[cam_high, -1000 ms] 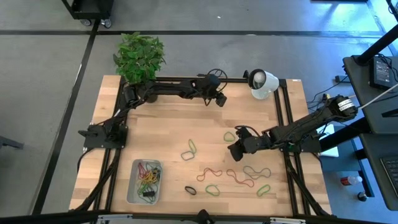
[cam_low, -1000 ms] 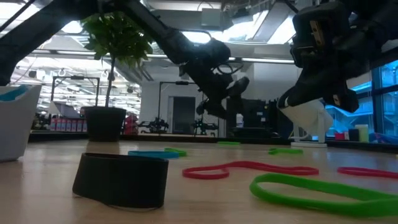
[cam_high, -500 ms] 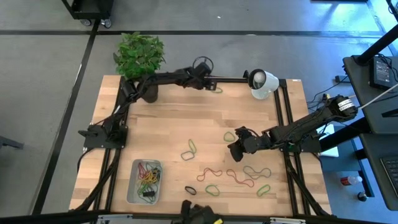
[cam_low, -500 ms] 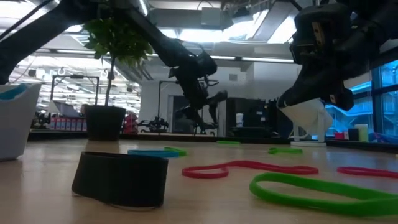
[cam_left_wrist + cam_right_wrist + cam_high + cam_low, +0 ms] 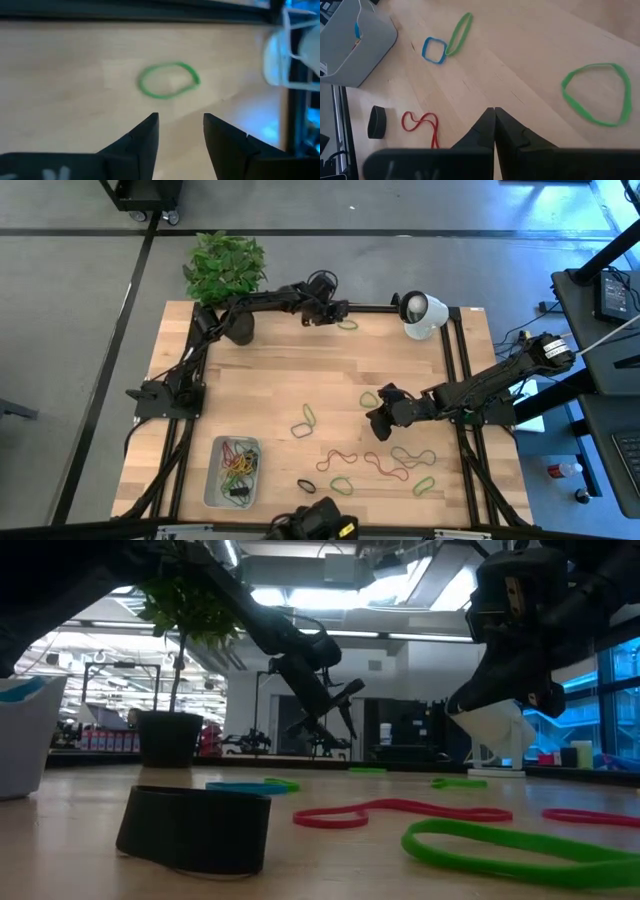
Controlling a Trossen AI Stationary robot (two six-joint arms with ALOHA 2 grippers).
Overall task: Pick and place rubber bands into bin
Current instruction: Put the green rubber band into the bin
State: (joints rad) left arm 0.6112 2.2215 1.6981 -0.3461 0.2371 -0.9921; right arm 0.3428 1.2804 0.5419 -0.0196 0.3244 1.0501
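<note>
Several rubber bands (image 5: 238, 468) are already gathered in the bin (image 5: 213, 486); many are scattered on the worktop (image 5: 270, 385). The left gripper (image 5: 180, 125), jaws apart, is aimed at a green band (image 5: 168, 80). The right gripper (image 5: 494, 125) is held with jaws together.

Open workshop hall around a pale wooden counter (image 5: 280, 385)

Grey floor (image 5: 80, 300) crossed by dark lines; potted plant (image 5: 226, 270) at a far corner; black desk (image 5: 600, 290) off to one side; bright ceiling lights (image 5: 330, 598); distant shelving, perhaps, and blue-tinted windows (image 5: 615, 690) behind.
</note>
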